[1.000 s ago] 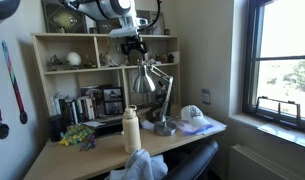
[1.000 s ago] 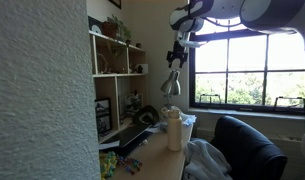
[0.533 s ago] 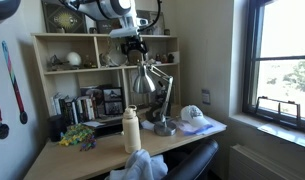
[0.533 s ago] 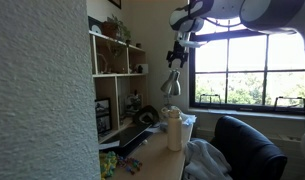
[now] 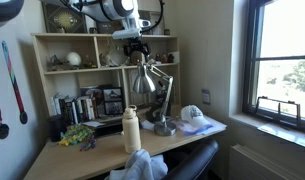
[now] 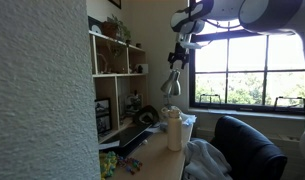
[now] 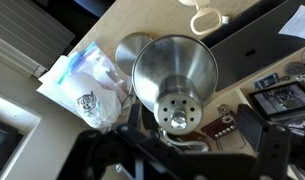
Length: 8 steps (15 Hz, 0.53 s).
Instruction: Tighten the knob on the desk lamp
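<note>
The shelf (image 5: 92, 60) stands tall along the table's (image 5: 97, 152) back edge, close behind the desk lamp (image 5: 144, 78). The white bottle (image 5: 131, 130) blocks the way in from the front edge. Above the cap (image 5: 193, 114), by the corner near the window (image 5: 287, 60), the air is open. The tool (image 5: 138, 50) hangs just over the lamp's top.

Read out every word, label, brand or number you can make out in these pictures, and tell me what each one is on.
Nothing here can be read with certainty.
white cap, wrist view: a dark printed emblem, too blurred to read.
book spines, in an exterior view: lettering too small to read.
desk lamp, wrist view: no marking visible on its shade.
</note>
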Tool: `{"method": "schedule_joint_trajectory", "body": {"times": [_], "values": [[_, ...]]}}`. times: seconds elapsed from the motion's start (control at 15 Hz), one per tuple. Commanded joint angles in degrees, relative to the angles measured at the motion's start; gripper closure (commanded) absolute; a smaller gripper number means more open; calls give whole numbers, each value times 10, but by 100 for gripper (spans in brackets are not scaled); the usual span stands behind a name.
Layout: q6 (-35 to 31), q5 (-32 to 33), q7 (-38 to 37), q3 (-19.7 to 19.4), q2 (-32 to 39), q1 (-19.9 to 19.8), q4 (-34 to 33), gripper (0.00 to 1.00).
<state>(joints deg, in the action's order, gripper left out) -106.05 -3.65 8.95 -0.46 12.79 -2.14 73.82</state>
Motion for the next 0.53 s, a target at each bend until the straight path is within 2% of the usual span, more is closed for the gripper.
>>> {"method": "schedule_joint_trajectory", "body": {"times": [0.0, 0.47], "values": [[16, -14, 18, 1, 9, -7, -23, 35], [7, -13, 17, 1, 9, -8, -23, 88]]}}
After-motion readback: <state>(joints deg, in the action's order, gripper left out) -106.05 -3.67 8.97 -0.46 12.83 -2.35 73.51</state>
